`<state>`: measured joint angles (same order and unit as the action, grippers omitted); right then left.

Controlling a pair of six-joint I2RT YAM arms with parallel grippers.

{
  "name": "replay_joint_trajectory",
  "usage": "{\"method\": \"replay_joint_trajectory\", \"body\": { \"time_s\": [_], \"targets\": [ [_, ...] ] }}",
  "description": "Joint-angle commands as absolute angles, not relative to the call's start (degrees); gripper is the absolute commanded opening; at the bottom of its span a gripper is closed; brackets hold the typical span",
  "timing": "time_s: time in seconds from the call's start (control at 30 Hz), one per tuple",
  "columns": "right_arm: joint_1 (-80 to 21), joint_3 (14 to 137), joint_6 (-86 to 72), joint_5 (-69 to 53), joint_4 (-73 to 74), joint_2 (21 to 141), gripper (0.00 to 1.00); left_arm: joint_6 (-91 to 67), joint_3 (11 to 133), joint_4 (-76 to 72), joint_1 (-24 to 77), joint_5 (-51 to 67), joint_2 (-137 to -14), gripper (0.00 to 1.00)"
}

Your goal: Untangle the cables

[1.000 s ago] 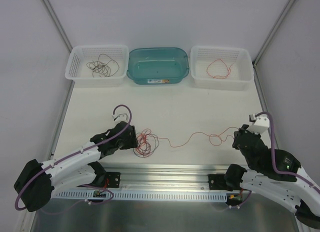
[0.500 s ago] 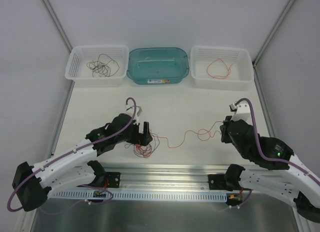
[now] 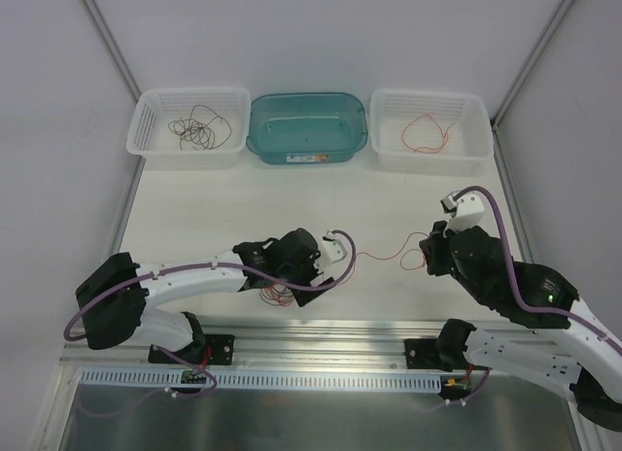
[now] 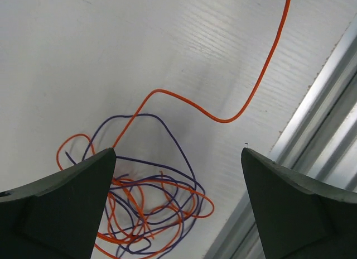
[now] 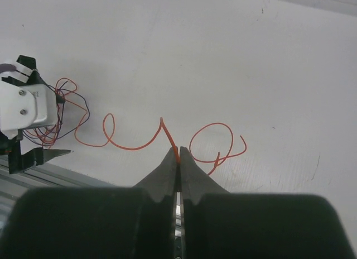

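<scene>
Red and dark cables [image 4: 150,214] lie in a small tangle on the white worktop [image 3: 292,198] near its front edge, now partly covered by the left arm [image 3: 194,276], which a second ago was placed at their left side and is now swung across them. The left hand [image 4: 175,156], half closed beside the tangle earlier, is held wide apart above it with nothing gripped. One red strand [image 5: 134,149] is led rightward to the right hand [image 5: 178,154], which is clamped on it and is found farther from the front edge than before.
</scene>
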<state>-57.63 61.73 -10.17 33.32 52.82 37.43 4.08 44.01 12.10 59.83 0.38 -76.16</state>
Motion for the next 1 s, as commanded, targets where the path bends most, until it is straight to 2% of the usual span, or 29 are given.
{"method": "replay_joint_trajectory", "body": {
  "time_s": [0.0, 0.4, 0.5, 0.53, 0.57, 0.6, 0.63, 0.67, 0.97],
  "targets": [
    [-57.66, 63.37, -8.88, 31.73, 51.77, 36.39, 0.01, 15.28, 47.20, 8.09, 60.56, -3.86, -77.87, 0.96],
    [-57.57, 62.40, -9.32, 30.67, 51.42, 34.80, 0.01, 26.01, 48.16, -0.61, 61.08, -1.76, -85.60, 0.89],
    [-57.48, 62.14, -9.14, 31.02, 51.33, 34.89, 0.01, 25.93, 48.95, -1.32, 61.08, -1.06, -87.71, 0.76],
    [-57.57, 62.05, -9.14, 31.11, 51.33, 34.98, 0.01, 25.58, 49.13, -1.32, 61.08, -0.79, -88.06, 0.42],
    [-57.57, 61.79, -9.31, 31.55, 51.42, 35.07, 0.01, 24.88, 49.30, -1.32, 61.08, -0.97, -88.07, 0.23],
    [-57.57, 61.61, -9.23, 31.73, 51.42, 35.16, 0.01, 24.35, 49.65, -1.41, 61.08, -1.23, -87.81, 0.12],
    [-57.57, 61.35, -9.32, 31.99, 51.33, 35.24, 0.01, 23.56, 49.75, -1.32, 61.08, -1.23, -87.02, 0.04],
    [-57.57, 61.09, -9.49, 32.69, 51.24, 35.42, 0.01, 23.29, 49.75, -1.32, 61.08, -1.23, -86.40, 0.00],
    [-56.26, 53.71, -11.95, 34.37, 46.32, 38.93, 0.06, 12.93, 50.80, -0.27, 61.00, -4.57, -74.02, 0.00]
  ]
}}
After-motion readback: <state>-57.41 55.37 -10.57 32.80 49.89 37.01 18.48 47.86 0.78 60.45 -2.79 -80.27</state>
